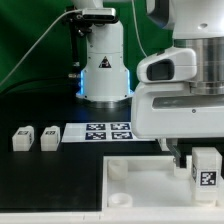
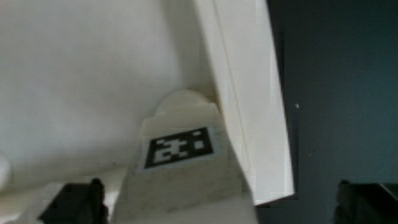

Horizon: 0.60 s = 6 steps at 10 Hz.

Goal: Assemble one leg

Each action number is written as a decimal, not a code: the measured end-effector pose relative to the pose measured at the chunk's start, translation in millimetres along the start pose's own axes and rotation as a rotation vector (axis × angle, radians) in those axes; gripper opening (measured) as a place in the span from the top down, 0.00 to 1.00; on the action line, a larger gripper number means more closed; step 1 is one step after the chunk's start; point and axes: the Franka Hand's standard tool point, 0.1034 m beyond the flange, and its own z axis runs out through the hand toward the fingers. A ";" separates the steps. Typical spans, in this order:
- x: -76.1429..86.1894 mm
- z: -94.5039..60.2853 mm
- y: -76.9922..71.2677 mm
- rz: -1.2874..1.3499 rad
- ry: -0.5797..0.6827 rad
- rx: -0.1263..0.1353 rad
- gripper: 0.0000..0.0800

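One leg, a small white block with a black-and-white tag, stands on the large white panel near its edge at the exterior view's right. My gripper is low over the panel at this leg. In the wrist view the leg lies between my two dark fingertips, with a gap on each side. The gripper is open and not touching it. The panel's edge runs beside the leg. Two more legs lie on the black table at the exterior view's left.
The marker board lies on the table behind the panel. A white cylindrical stand with a lit base rises at the back. My arm's white body fills the exterior view's right.
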 end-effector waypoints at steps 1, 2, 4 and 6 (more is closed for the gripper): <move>0.0 0.0 -0.1 0.012 0.000 0.000 0.19; 0.0 0.0 0.0 0.012 0.000 0.000 0.34; 0.0 0.4 2.3 0.137 -0.001 -0.001 0.62; 0.2 0.6 3.5 0.391 -0.004 0.008 0.62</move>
